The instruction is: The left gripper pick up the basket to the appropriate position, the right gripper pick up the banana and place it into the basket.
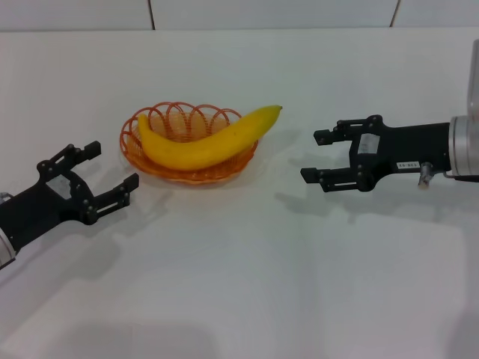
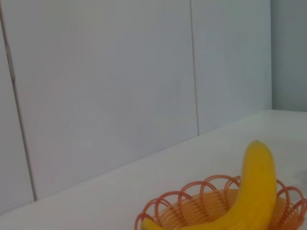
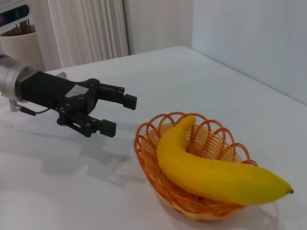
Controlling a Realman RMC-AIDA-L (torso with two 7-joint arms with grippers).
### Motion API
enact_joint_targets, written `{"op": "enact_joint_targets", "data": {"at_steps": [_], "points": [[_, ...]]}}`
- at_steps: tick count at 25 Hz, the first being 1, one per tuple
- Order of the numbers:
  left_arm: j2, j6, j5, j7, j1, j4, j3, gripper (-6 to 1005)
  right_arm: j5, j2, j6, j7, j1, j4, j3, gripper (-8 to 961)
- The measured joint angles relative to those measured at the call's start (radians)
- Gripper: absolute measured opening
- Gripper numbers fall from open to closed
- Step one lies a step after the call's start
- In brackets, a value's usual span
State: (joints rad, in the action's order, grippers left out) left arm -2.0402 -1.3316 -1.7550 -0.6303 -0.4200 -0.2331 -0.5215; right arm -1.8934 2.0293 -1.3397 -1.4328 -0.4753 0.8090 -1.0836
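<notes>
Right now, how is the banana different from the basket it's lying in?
The banana is solid, smooth and yellow; the basket is orange wire you can see through. The banana is longer, so its tip sticks out past the basket's looped rim. The banana is a curved stick shape; the basket is a shallow oval bowl. Neither gripper touches either one.

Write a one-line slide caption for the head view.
Banana lying in the orange basket on a white table, open left hand and right hand either side.

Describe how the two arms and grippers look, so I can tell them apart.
The left gripper is a black two-fingered claw with a pale label, on a silver-white arm. The right gripper is a similar black claw, with small white labels on its wrist, a small metal connector and a white-grey arm segment behind.
</notes>
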Motion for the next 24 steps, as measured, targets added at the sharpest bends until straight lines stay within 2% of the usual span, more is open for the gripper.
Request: {"op": "enact_joint_targets", "data": {"at_steps": [24], "points": [[0.000,0.004,0.000,0.001,-0.007,0.000,0.000,879,-0.001,0.000,0.004,0.003,0.000,-0.004,0.001,744]]}}
